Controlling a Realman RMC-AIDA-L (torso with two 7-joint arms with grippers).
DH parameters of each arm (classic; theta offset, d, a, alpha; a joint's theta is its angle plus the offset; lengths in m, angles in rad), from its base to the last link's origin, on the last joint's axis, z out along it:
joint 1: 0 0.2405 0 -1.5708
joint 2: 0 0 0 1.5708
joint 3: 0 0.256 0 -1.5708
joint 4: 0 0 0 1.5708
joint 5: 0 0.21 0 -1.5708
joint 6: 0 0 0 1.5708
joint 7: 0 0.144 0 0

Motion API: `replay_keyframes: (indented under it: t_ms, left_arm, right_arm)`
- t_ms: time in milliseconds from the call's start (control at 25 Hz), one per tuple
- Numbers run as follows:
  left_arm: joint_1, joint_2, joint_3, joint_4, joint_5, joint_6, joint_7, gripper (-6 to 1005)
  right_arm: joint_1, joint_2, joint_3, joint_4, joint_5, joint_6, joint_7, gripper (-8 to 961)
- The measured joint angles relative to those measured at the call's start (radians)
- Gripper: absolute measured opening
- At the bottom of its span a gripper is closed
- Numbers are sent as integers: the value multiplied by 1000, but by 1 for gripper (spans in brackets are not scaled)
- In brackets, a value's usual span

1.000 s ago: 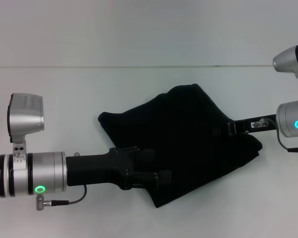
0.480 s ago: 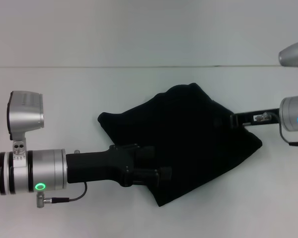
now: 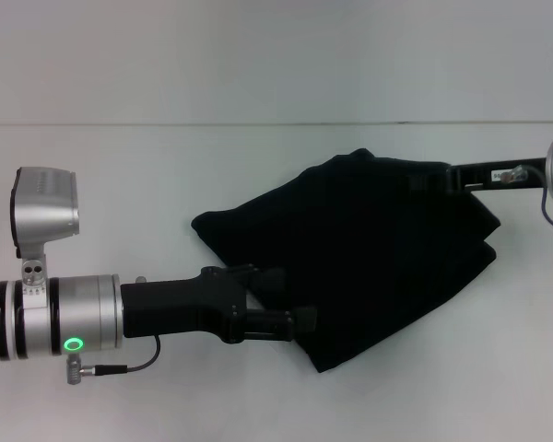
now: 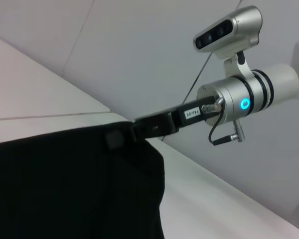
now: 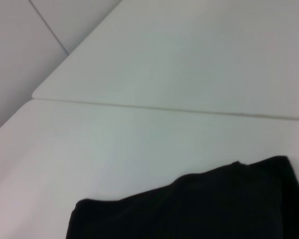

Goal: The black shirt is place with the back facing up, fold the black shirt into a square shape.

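White worktop [image 3: 120, 193] spreads under everything, a thin seam crossing it farther back. Nearest me, my left jaws [image 3: 293, 299] reach in from the left and are open over the near left edge of the black shirt [image 3: 369, 249]. It lies bunched and partly lifted at the middle of the worktop, its lowest corner pointing toward me. Farther off, my right jaws [image 3: 422, 180] are closed on the shirt's far right edge, holding that side raised.
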State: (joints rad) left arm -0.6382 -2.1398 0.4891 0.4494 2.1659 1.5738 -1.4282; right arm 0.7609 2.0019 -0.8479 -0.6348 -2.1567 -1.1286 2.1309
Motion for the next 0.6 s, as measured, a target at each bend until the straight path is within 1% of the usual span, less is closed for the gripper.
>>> replay_keyframes:
  t_ms: [200,600]
  left_arm:
    - [-1,0,0,0,0,-3,-8,861]
    - [-4,0,1,0,0,-11,-18,856]
  right_arm:
    - [0,-16,2,-2,-6,-1,2,64]
    - [21,-31,3,-15,-2,-13,3,63]
